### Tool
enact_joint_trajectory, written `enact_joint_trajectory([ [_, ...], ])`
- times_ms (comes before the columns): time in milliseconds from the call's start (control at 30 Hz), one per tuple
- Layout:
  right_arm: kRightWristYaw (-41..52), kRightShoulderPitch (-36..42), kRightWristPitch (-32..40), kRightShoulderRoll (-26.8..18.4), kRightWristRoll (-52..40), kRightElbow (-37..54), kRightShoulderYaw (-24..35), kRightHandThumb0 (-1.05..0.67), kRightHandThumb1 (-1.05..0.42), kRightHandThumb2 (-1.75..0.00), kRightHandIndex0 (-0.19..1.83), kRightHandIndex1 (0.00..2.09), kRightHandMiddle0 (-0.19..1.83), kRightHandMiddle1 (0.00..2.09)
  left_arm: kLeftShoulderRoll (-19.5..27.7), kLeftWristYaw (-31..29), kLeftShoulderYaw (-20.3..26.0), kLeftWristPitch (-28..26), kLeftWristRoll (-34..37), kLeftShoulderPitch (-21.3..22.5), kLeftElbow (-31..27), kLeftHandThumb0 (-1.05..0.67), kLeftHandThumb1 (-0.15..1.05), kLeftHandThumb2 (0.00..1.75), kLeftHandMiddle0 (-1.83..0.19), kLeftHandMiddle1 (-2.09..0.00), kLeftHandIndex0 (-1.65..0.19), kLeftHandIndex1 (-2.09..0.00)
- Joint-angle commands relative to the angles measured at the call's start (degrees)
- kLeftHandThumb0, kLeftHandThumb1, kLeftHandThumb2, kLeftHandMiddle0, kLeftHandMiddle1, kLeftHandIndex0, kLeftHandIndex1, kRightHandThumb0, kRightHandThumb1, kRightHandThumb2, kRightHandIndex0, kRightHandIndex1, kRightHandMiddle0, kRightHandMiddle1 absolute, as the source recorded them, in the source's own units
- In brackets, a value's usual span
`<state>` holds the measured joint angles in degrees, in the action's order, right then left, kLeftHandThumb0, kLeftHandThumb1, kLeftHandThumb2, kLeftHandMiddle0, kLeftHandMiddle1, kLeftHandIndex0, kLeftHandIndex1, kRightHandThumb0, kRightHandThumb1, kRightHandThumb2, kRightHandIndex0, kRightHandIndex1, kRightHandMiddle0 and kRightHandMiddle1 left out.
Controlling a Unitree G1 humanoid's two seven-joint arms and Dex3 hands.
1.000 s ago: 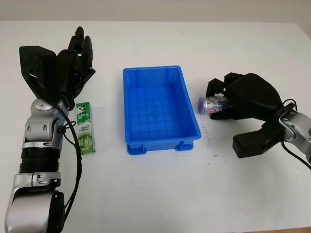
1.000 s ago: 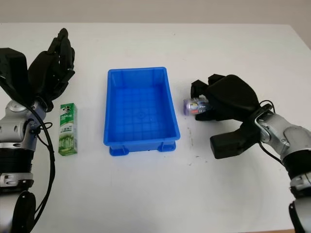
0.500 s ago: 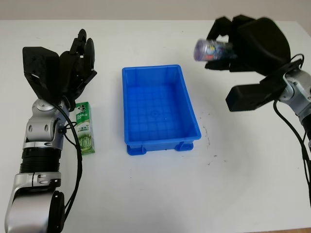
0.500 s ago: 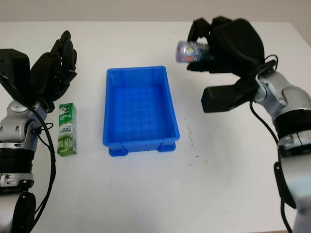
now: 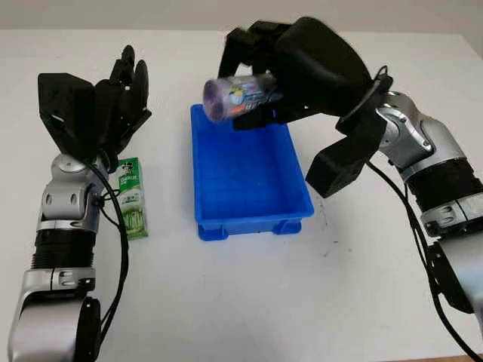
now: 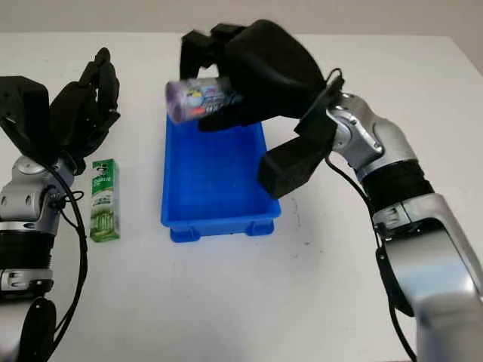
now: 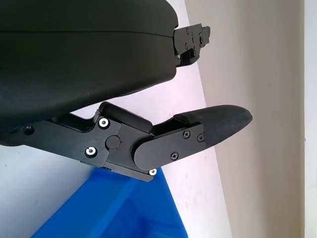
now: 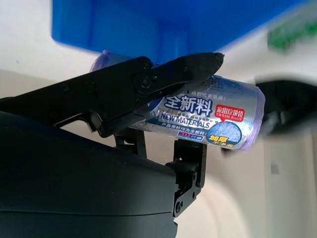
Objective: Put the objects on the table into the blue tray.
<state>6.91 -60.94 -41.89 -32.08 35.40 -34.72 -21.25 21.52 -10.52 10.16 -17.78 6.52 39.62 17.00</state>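
While right hand (image 5: 302,68) grips trash-bag roll (image 5: 240,96) above blue tray (image 5: 249,204) | left hand (image 5: 113,98) open beside toothpaste box (image 5: 133,197)

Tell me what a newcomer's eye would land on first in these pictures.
First, the right hand, raised over the far end of the blue tray and clamped on a purple roll of trash bags lying sideways in its fingers. Next, the green toothpaste box flat on the white table left of the tray, with the left hand open, hovering just beyond it.

White table (image 5: 249,294) spanning the scene; small dark specks (image 5: 324,219) on its surface right of centre; grey wall (image 5: 226,13) beyond the far edge.
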Motion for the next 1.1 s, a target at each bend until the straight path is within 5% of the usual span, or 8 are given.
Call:
enact_joint_trajectory([
  [0,5.97,0.55,2.49,-1.20,-0.81,2.18,-0.60,-0.62,-1.05,-0.20,0.48,2.07,0.37,2.08,0.34,0.56,0.22,-0.88,-0.27,-0.58,-1.83,-0.72,1.05,0.74,0.19,0.00,0.19,0.00],
  [167,17.52,0.61,5.79,-2.97,-0.79,4.25,-1.38,-0.68,-1.05,-0.28,0.18,1.76,0.09,1.79,-0.16,0.75,0.64,-0.55,0.37,-0.92,-1.98,-0.70,1.05,0.75,0.19,0.00,0.19,0.00],
  [267,25.30,0.65,8.14,-3.80,-3.19,5.73,-1.10,-0.71,-1.05,-0.25,0.14,0.61,0.08,0.65,-0.21,0.75,0.50,-0.43,0.38,-0.92,-1.69,-0.72,1.05,0.73,0.19,0.00,0.19,0.00],
  [367,28.71,1.33,8.24,-4.01,-6.53,6.77,0.01,-0.71,-1.05,-0.19,0.05,0.11,0.03,0.14,-0.46,0.85,0.38,-0.15,0.34,-0.85,-1.29,-0.71,1.05,0.73,0.19,0.00,0.19,0.00],
  [833,16.71,6.73,-1.37,2.42,-26.32,4.05,13.24,-0.74,-1.05,-0.35,-0.19,0.00,-0.19,0.00,-2.56,1.64,0.68,0.66,1.29,-1.01,-0.67,-0.72,1.05,0.71,0.19,0.00,0.19,0.00],
  [1067,10.69,11.17,11.76,1.59,-30.07,2.44,21.13,-0.73,-1.05,-0.55,-0.11,0.06,-0.09,0.06,-2.17,1.95,1.08,0.30,1.24,-1.89,-1.62,-0.71,1.05,0.72,0.19,0.00,0.19,0.00],
])
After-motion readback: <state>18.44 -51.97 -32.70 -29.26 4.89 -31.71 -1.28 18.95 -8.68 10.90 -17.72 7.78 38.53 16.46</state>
